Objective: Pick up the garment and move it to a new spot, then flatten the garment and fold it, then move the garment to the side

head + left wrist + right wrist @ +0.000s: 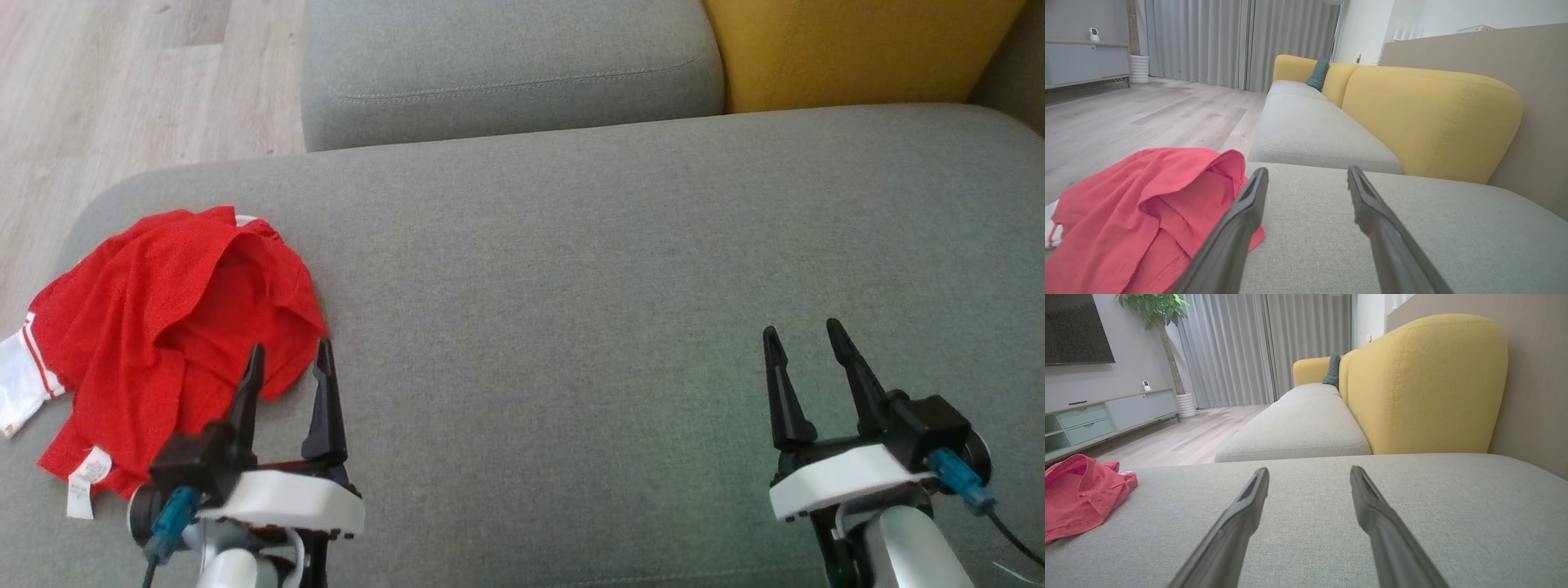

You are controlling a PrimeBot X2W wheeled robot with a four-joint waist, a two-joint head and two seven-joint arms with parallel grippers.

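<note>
The crumpled red cloth garment at the left edge of the grey fabric sofa cushion looks soft and light. My left pincer and right pincer gape wide; I'd pinch a raised fold.

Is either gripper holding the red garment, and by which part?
Nothing is held: left gripper and right gripper are open and empty; the garment lies on the cushion.

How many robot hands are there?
2. The left hand is at the lower left, open, by the red garment. The right hand is at the lower right, open, over the grey sofa seat.
</note>
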